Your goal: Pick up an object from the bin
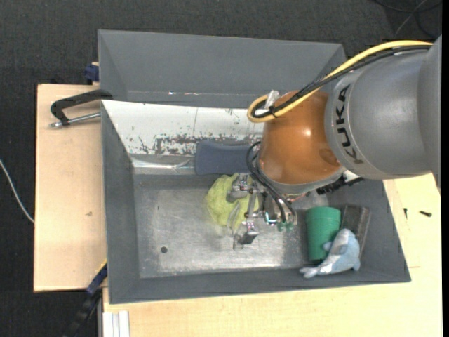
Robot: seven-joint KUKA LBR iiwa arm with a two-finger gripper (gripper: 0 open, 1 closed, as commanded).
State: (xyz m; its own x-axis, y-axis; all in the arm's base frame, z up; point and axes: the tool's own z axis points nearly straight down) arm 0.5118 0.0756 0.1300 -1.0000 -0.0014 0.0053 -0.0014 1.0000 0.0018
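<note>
— Near the middle of the bin floor, what is the position of the gripper?

— Gripper is lowered into the grey metal bin, its tip close to the bare floor, slightly toward the near wall. The arm enters from the right. Its orange wrist cover sits above the gripper, with a yellow cable looped over the top of it.

— Which item lies nearest the gripper?

— A crumpled yellow-green soft item. It lies on the floor just beside the gripper, on the left and a little toward the far wall. The gripper body overlaps the item's right edge. Contact between the two cannot be confirmed. The gripper tip stands clear of the item, beyond its near-right edge, over bare metal.

— State of the pincer?

— Cannot be determined; the mechanism reads as a cluster of metal parts and wires. No item is seen inside it.

— List the remaining contents.

— Item 1: a dark blue-grey item, lying against the far wall, behind the yellow-green item. Item 2: a green cup, to the right of the gripper and apart from it. Item 3: a light blue soft item, touching the cup on its near-right side, against the near wall. Item 4: a black item, just beside the cup, against the right wall. The leftmost part of the floor carries no items.
</note>
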